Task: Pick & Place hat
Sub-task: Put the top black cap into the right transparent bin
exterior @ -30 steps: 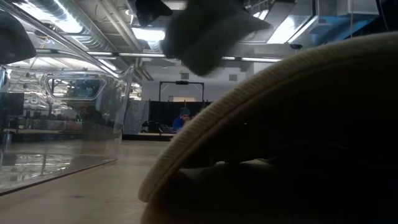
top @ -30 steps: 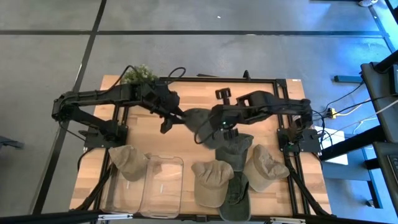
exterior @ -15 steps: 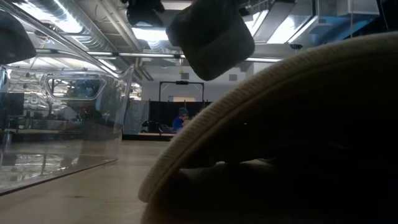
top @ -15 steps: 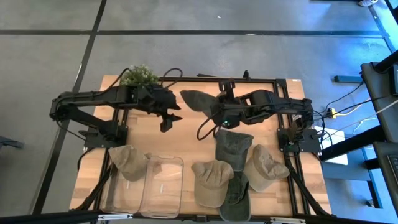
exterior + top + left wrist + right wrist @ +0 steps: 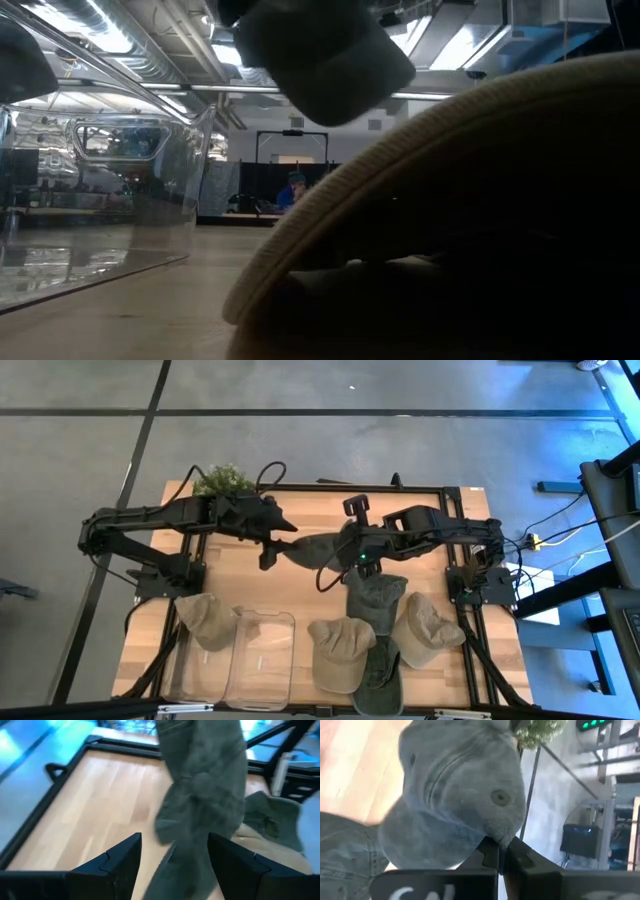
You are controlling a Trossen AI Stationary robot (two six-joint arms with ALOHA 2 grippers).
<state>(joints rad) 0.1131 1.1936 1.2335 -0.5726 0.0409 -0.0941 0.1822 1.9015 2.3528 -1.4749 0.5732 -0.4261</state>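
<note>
held hat: a grey-green cap [image 5: 318,547] hangs in the air over the middle of the counter [image 5: 215,575], strung out between the two arms, well clear of the wood
right hand: the right hand [image 5: 352,546] is clamped on one edge of the cap; in the right wrist view the two dark fingers [image 5: 496,856] meet on the fabric with the crown bulging out past them
left hand: the left hand [image 5: 272,541] sits at the cap's left end, fingers apart; in the left wrist view they [image 5: 116,861] stand either side of the hanging cloth with a gap on each side, so it looks poised rather than gripping
key relation: the cap's long axis runs left to right, from the right hand's pinch toward the left hand, and its free end falls between the left fingers; the left hand is the nearer one to that loose end
likely next need: judging by this, a handover or a two-handed carry turns on the left fingers closing on the cloth between them
clear bin: a transparent tub [image 5: 258,657] stands at the near left of the counter, well apart from the cap and on the left arm's side
other hats: a tan cap [image 5: 205,619] lies over the far left part of the tub; more caps [image 5: 372,635] are heaped at the near right, below the right arm
far corner: a small green plant [image 5: 222,481] sits at the far left edge, behind the left arm
</note>
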